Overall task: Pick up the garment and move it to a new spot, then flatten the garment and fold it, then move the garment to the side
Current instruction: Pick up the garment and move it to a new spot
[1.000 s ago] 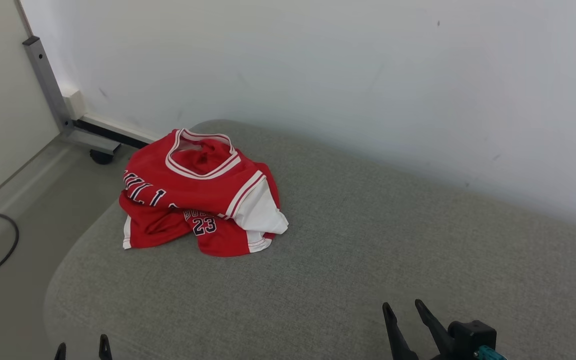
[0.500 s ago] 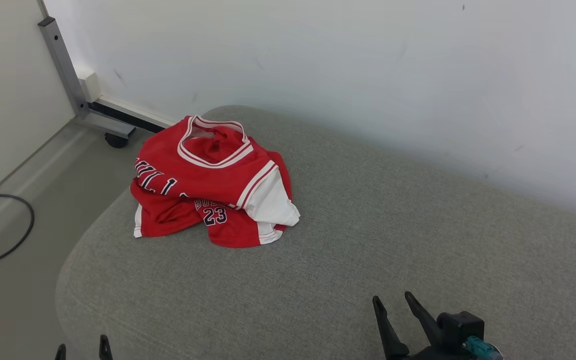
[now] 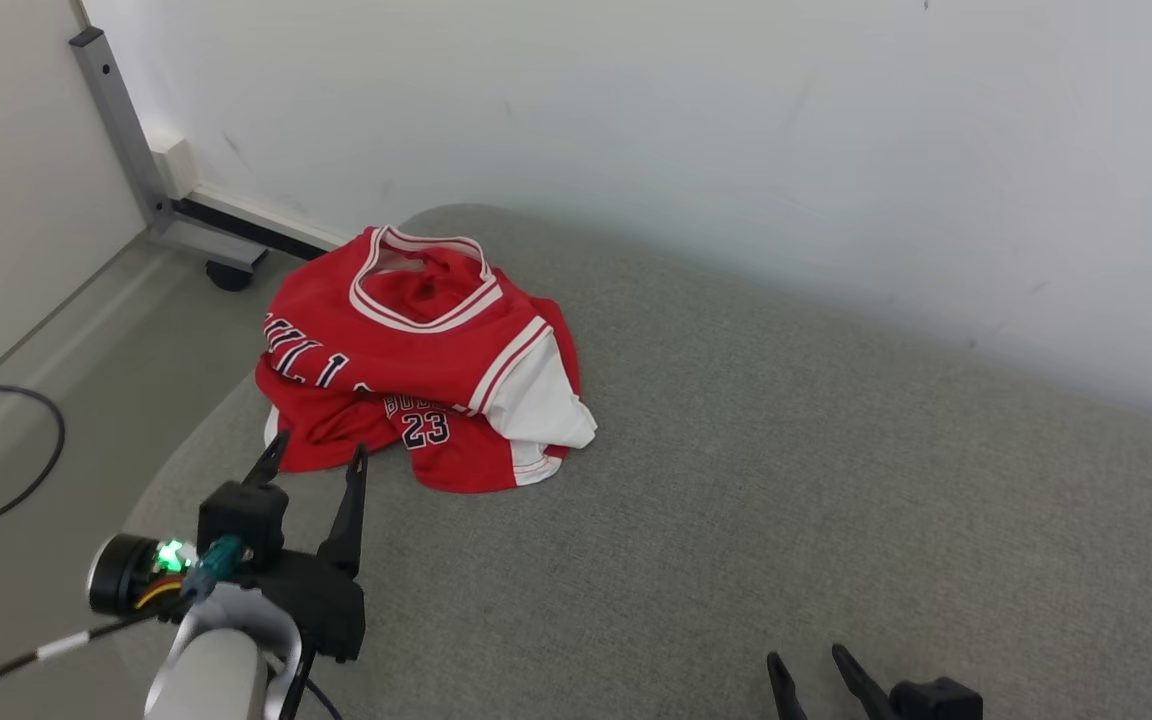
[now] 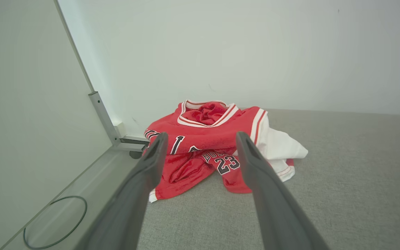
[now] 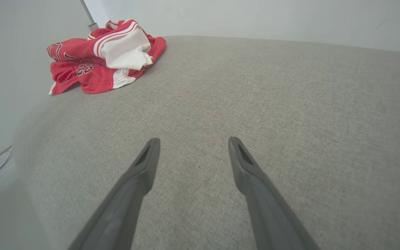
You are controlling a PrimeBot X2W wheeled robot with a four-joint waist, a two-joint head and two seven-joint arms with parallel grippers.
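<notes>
The garment (image 3: 416, 360) is a red and white basketball jersey marked 23, crumpled in a heap at the far left end of a grey fabric cushion (image 3: 736, 500). My left gripper (image 3: 321, 452) hovers just short of the heap's near edge, open and holding nothing. Through the left wrist view the garment (image 4: 200, 139) sits between and beyond the spread fingers of the left gripper (image 4: 200, 137). My right gripper (image 3: 816, 665) is low at the bottom edge, open, far from the garment. The right wrist view has the right gripper (image 5: 193, 142) over bare cushion, the garment (image 5: 99, 55) at upper left.
A white wall (image 3: 736, 130) runs behind the cushion. Left of the cushion is grey floor with a black cable loop (image 3: 6, 460), and a metal frame post (image 3: 116, 110) on a caster (image 3: 229, 275) stands in the corner.
My left arm has risen from the bottom edge up to the garment's near side. The right gripper has dropped lower in the view. The camera shifted slightly.
</notes>
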